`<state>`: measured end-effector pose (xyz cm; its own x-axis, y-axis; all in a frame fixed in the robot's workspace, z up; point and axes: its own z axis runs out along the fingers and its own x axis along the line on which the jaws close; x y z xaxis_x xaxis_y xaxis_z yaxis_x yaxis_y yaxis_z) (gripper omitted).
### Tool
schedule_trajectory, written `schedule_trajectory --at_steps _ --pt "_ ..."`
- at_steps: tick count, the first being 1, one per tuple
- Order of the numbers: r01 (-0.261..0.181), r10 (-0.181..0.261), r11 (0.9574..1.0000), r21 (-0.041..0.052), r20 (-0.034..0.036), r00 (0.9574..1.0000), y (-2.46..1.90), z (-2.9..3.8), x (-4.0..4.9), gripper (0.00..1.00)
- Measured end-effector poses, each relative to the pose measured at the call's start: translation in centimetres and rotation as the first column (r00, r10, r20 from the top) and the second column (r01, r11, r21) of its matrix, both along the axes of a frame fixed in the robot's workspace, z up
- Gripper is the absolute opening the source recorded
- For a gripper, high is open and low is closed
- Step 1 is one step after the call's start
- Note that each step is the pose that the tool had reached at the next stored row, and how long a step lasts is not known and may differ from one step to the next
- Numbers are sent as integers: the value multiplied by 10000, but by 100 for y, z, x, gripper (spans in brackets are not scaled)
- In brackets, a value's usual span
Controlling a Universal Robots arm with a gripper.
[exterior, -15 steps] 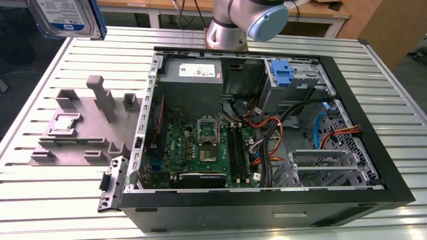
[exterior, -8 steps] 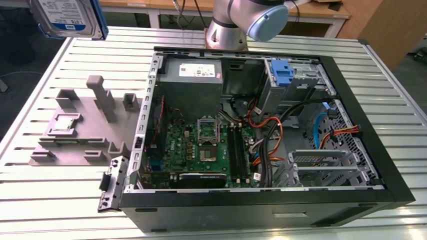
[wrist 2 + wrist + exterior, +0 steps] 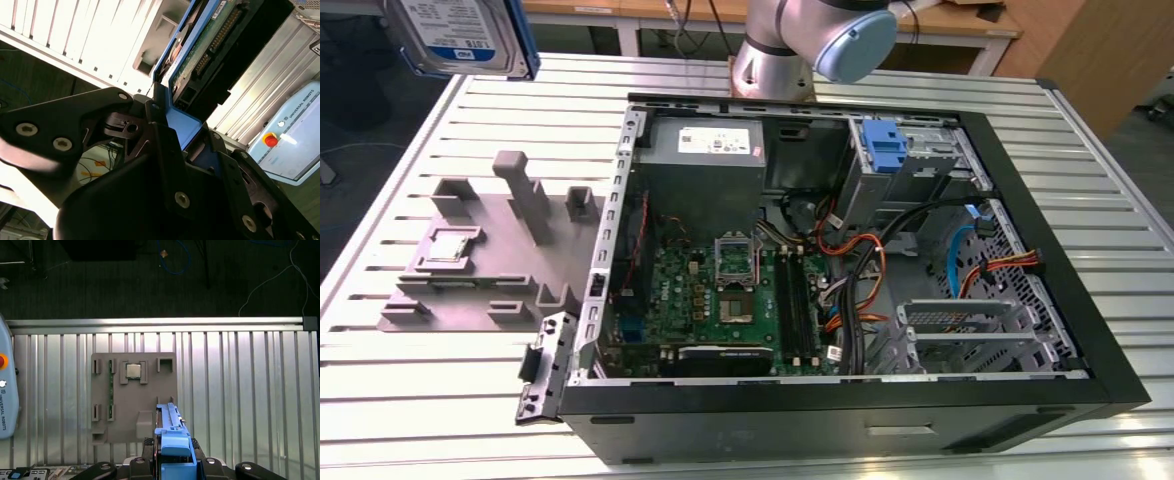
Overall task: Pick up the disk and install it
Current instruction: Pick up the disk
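1. Gripper. In the second wrist view the gripper (image 3: 182, 125) has its black fingers (image 3: 157, 112) clamped together on the blue carrier of the disk (image 3: 200, 45). You see the drive's green circuit-board face here. The disk runs lengthwise away from the fingers.

2. Disk position. In the first wrist view the disk (image 3: 172, 432) shows edge-on, its blue frame pointing straight out from the gripper. It hangs above the grey fixture plate (image 3: 150, 390). In the exterior view the disk (image 3: 460, 35) is in the upper left of the frame, held clear of the table (image 3: 427, 400). Its white-and-blue label faces the camera, and the frame's top edge crops it.

3. Fixture plate. One square chip (image 3: 132, 371) sits in a pocket of the plate.

4. Pendant. A pale control pendant (image 3: 295, 135) with a red button (image 3: 271, 140) lies on the slatted table. It carries print.

5. Computer case. The open case (image 3: 854, 420) fills the centre and right of the exterior view. It holds:
   - a green motherboard (image 3: 720, 300);
   - a grey power supply (image 3: 707, 150) with a white sticker, at the back;
   - a bare blue bracket (image 3: 887, 145) in the upper bay;
   - orange, blue and black cables.

6. Arm. The arm (image 3: 814, 40) stands behind the case at top centre.
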<state>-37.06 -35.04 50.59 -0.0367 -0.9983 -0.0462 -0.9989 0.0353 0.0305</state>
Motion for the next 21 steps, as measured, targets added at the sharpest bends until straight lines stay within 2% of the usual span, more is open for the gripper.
schedule_trajectory --at_steps 21 --pt "0 0 10000 1 0 10000 0 0 52 37"
